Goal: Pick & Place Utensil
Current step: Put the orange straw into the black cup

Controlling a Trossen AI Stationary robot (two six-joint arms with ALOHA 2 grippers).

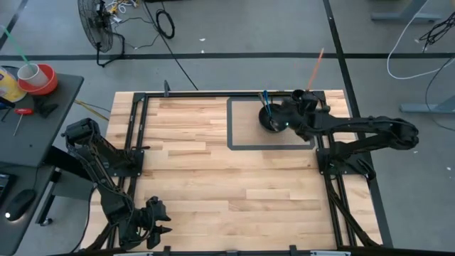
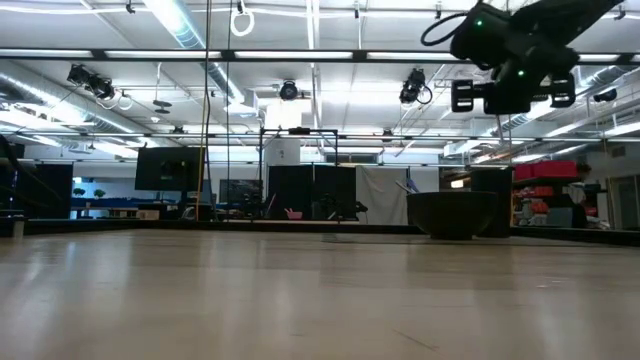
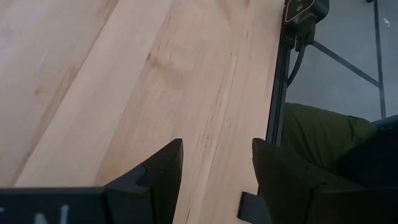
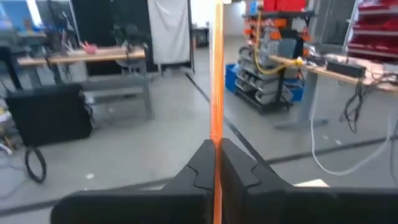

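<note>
Orange and thin, the utensil (image 4: 217, 93) stands clamped between the two dark fingers (image 4: 199, 168) of the right pincer (image 4: 217, 163), its shaft rising straight up out of the closed jaws in the right wrist view; which kind of utensil it is cannot be told. From above, the same orange utensil (image 1: 315, 66) shows as a slanted stick poking out beyond the far edge of the table (image 1: 213, 178), at about one o'clock on the tabletop, with the right pincer (image 1: 307, 94) gripping its lower end. Just beside that pincer, toward nine o'clock from it, a dark bowl (image 1: 271, 117) sits inside a dark-outlined rectangle (image 1: 234, 135) marked on the wood, and a blue-handled item (image 1: 265, 98) leans out of it. In the low view the right pincer (image 2: 510, 95) hangs well above the tabletop, with the dark bowl (image 2: 455, 213) resting on the table below it. The left arm waits at about seven o'clock, near the front edge, its left pincer (image 1: 155, 217) released: the left wrist view shows its fingers (image 3: 163, 171) parted with bare wood between them.
</note>
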